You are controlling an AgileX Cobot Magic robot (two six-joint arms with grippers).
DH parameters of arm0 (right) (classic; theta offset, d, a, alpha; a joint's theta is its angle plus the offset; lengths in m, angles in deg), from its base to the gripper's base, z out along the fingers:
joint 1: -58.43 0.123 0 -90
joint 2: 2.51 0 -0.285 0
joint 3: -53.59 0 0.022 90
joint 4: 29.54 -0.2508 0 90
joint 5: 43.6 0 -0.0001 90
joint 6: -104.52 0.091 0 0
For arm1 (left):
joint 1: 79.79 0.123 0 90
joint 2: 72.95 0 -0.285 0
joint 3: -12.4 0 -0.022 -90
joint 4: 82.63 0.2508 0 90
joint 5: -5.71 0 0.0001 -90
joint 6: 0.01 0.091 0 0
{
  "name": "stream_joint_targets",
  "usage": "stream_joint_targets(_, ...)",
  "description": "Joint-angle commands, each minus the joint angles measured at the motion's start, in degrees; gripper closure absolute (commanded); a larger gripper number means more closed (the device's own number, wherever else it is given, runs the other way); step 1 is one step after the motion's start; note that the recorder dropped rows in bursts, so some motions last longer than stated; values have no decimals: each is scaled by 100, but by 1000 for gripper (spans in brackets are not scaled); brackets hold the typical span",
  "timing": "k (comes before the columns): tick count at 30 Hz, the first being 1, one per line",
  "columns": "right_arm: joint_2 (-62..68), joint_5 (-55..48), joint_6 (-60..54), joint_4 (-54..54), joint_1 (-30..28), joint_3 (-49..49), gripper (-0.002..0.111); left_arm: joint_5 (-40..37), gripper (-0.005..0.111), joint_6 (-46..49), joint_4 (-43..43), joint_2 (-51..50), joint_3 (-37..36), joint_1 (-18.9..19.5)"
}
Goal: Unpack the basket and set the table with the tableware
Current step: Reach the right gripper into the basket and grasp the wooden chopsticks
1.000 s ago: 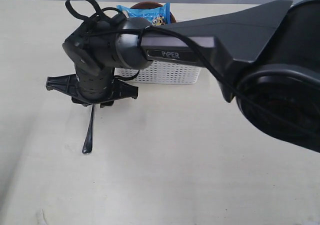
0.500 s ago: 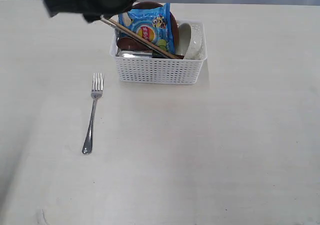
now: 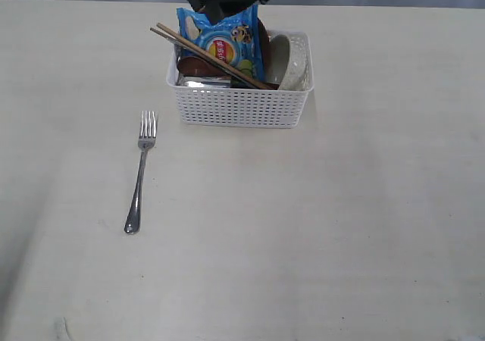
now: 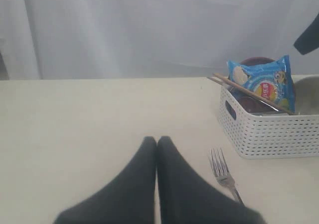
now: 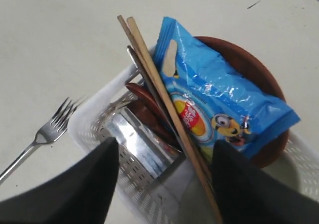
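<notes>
Looking from the left, I find the left fingers (image 4: 143,184) pressed together tip to tip with nothing between them, over a bare stretch of the table (image 3: 364,227); the exterior view does not take them in. Next comes the fork (image 3: 140,176), lying flat on the table with its tines toward the back and its handle toward the front, apart from the basket (image 3: 242,110) and to its left, touching nothing else. The basket stands toward the back of the table, near the middle, and it is full. The chopsticks (image 3: 208,55) lie slantwise across it, their upper ends poking out past the left rim and the other ends running down toward the front wall. Under them, in the left half, I make out the red-brown wooden spoon (image 5: 142,97) and a shiny steel piece (image 5: 142,144) – which item of the set that is, I cannot tell. The blue snack bag (image 3: 223,42) stands upright in the middle, with the brown plate (image 5: 246,64) on edge right behind it. The white bowl (image 3: 292,61) stands on edge at the right end, against the basket's wall. Above the basket hang the right fingers (image 5: 75,194), about half open and still opening, holding nothing – the wrist view looks straight down between them onto the chopsticks and the bag, while the exterior view shows only a dark bulk at its top edge.
</notes>
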Motion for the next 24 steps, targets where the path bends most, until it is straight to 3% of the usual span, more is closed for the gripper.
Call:
stream_joint_targets(1, 330, 29, -736, -260, -36, -148, 52, 61, 107, 2, -76, 21, -16, -6)
stream_joint_targets(18, 1811, -841, -1377, -260, 23, -1781, 52, 61, 107, 2, -64, 21, -16, -6)
stream_joint_targets(24, 1983, -722, -1429, -211, 23, -1909, 40, 61, 107, 2, -64, 21, -16, -6)
